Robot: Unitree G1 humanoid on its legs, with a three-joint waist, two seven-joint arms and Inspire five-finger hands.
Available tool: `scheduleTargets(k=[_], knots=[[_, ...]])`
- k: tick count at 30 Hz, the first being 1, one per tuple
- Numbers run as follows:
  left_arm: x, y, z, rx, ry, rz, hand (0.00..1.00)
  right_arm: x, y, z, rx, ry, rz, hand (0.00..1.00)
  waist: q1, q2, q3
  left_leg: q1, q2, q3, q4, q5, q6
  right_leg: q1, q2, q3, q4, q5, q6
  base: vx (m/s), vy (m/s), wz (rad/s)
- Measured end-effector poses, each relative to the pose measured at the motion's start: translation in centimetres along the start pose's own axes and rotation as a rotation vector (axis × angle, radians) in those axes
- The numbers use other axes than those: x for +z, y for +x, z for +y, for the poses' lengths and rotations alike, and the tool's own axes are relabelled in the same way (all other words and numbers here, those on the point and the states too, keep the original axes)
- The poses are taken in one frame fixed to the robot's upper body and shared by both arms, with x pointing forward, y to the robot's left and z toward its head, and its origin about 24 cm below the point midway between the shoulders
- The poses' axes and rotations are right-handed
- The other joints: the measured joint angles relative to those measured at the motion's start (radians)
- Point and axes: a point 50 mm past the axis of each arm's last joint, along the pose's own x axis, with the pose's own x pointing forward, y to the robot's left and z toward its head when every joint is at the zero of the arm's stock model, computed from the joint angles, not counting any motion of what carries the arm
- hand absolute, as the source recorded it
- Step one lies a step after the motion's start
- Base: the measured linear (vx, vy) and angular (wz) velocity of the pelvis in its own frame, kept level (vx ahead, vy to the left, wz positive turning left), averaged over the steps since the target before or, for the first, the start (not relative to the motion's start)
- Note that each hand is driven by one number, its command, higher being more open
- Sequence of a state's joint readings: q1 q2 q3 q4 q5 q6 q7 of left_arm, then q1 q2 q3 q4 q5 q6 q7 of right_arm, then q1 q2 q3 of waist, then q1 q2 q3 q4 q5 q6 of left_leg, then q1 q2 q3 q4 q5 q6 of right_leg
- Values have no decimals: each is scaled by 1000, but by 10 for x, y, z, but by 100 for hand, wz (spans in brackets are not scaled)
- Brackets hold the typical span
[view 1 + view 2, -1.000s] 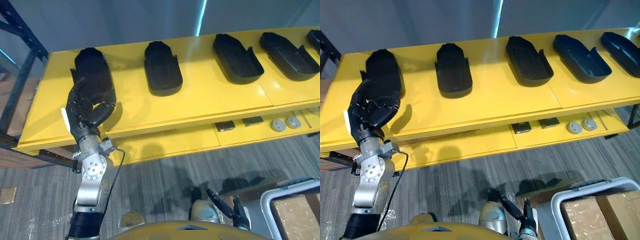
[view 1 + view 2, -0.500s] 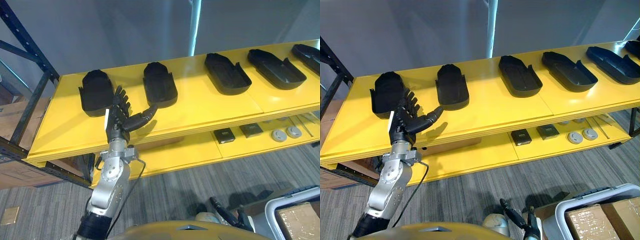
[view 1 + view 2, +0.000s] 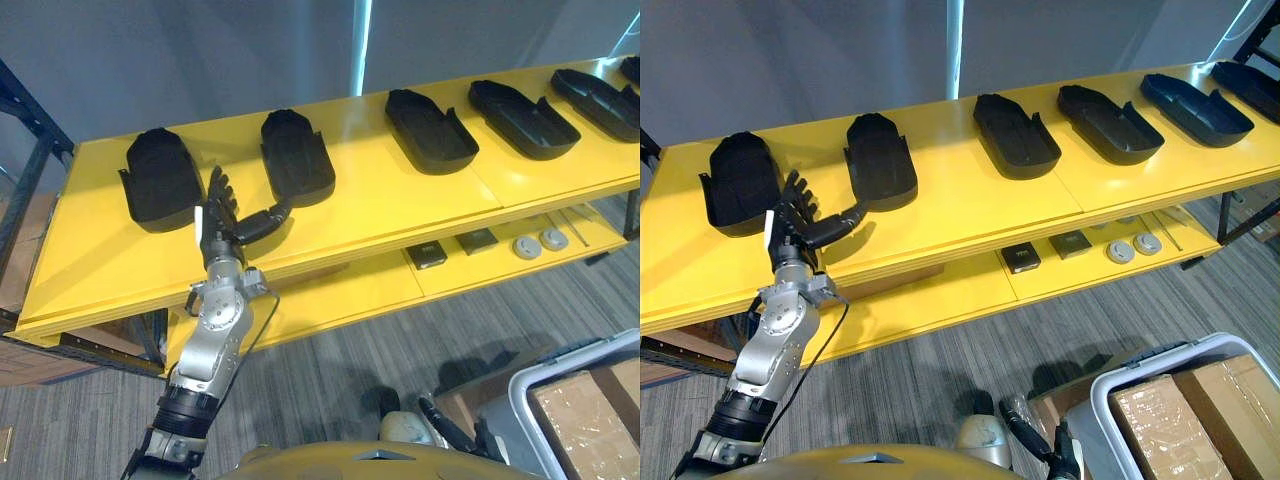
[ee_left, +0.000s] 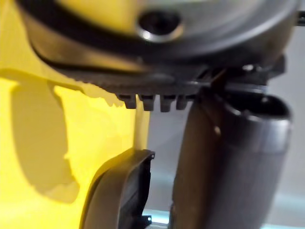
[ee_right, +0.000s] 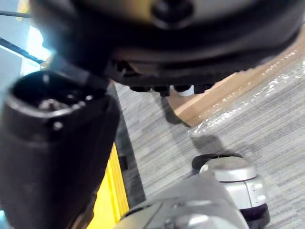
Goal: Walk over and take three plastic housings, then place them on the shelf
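Nearest me, the right hand (image 5: pixel 57 143) hangs low over the floor beside the grey bin (image 3: pixel 527 400) holding cardboard boxes. It is open and holds nothing.

Further out, my left hand (image 3: pixel 222 218) is raised over the yellow shelf (image 3: pixel 380 200). Its fingers (image 3: pixel 220 190) are straight and spread, the thumb reaches sideways, and it holds nothing.

The thumb tip sits just beside the near end of the second housing (image 3: pixel 297 158). I cannot tell if it touches.

The leftmost housing (image 3: pixel 160 180) lies close on the other side. Four more housings (image 3: pixel 430 130) continue along the shelf, well apart, probably spaced so each has room for a grasp.

Every housing I see rests on the shelf.
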State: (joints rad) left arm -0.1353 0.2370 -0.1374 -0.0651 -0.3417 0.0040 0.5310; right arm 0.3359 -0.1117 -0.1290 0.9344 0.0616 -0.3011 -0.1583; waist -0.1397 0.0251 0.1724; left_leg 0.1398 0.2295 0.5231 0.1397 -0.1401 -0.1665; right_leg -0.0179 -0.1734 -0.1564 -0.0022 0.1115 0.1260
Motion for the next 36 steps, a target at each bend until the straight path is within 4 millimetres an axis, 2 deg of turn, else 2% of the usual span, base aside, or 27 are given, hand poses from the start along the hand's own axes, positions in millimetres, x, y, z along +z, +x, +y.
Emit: scheduleTargets(k=[7, 14, 19, 25, 36], knots=[[13, 19, -7, 44, 1, -48, 100, 6, 2, 2, 4, 8, -20, 100, -3, 7, 39, -29, 11, -1, 40, -15, 2, -27, 1, 8, 25, -9, -4, -7, -3, -2], [9, 32, 8, 166, 26, -24, 100, 13, 5, 4, 2, 40, -42, 100, -13, 6, 74, -46, 25, 3, 93, -49, 3, -48, 3, 25, 57, -25, -7, -18, 11, -5], [18, 46, 11, 217, 20, -37, 100, 20, 6, 9, 20, 36, -71, 100, -13, -1, 85, -53, 27, 1, 104, -49, 4, -60, 2, 28, 75, -28, -5, 0, 0, 0], [21, 51, 19, 281, 25, -44, 100, 22, 6, 12, 27, 42, -76, 100, -28, -8, 91, -57, 37, 1, 130, -60, 7, -67, 4, 32, 99, -40, -7, 0, 0, 0], [28, 57, 29, 392, 5, -57, 100, 20, 5, 15, 33, 40, -73, 100, -28, -13, 107, -59, 41, -1, 144, -69, 5, -67, 4, 34, 106, -42, -4, -11, 7, 0]])
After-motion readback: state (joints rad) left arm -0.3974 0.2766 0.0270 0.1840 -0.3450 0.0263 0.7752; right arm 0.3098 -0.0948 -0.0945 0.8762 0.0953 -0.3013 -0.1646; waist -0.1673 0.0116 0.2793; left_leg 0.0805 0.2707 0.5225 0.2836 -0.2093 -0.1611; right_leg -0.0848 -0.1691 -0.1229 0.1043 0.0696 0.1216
